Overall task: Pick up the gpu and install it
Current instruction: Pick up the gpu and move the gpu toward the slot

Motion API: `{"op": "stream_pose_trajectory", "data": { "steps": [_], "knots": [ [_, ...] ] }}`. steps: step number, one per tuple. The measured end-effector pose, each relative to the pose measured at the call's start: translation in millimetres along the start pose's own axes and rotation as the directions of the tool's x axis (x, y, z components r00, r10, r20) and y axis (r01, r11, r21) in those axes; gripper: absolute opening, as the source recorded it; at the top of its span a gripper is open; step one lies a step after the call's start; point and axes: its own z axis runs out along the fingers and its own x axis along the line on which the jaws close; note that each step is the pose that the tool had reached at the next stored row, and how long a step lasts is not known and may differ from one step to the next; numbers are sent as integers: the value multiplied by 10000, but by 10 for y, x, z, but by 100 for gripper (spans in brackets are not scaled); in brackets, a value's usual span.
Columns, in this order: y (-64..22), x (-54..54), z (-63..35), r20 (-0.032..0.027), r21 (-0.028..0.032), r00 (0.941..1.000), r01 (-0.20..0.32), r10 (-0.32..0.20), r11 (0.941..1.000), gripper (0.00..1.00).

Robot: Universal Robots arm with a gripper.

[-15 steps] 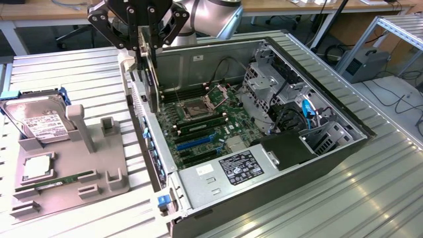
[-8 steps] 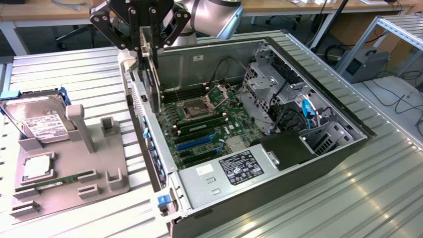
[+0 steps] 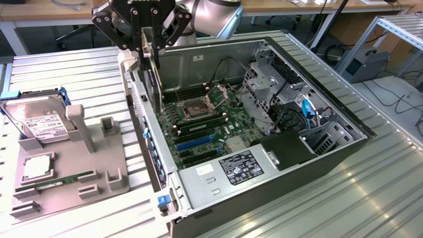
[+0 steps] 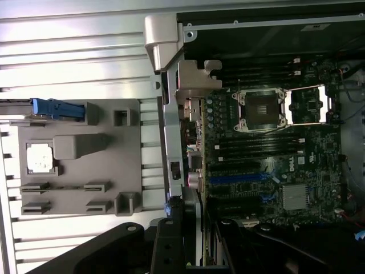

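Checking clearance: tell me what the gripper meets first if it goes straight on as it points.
Pointing down with the gpu clamped, the gripper would probably bring the card's lower edge onto the motherboard beside the case's rear wall first; depth is unclear.

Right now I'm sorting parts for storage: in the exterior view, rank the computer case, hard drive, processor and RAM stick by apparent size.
1. Computer case
2. Hard drive
3. Processor and RAM stick: too close to rank; the stick looks longer, the processor wider.
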Motion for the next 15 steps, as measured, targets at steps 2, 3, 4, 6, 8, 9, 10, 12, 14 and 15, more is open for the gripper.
{"op": "stream_pose_trajectory", "data": {
  "steps": [2,3,4,6,8,9,10,12,14,15],
  "knots": [
    [0,-5,3,0,1,10000,0,0,10000,27],
    [0,-8,4,0,1,10000,0,0,10000,27],
    [1,-10,6,0,1,10000,0,0,10000,27],
    [1,-15,10,0,1,10000,0,0,10000,27],
    [1,-19,13,0,1,10000,0,0,10000,27],
    [1,-22,16,0,1,10000,0,0,10000,27],
    [2,-24,17,0,2,10000,0,0,10000,27],
    [2,-29,22,1,1,10000,0,0,10000,27],
    [2,-33,26,0,1,10000,1,-1,10000,27],
    [2,-35,28,0,2,10000,0,0,10000,27]
  ]
}}
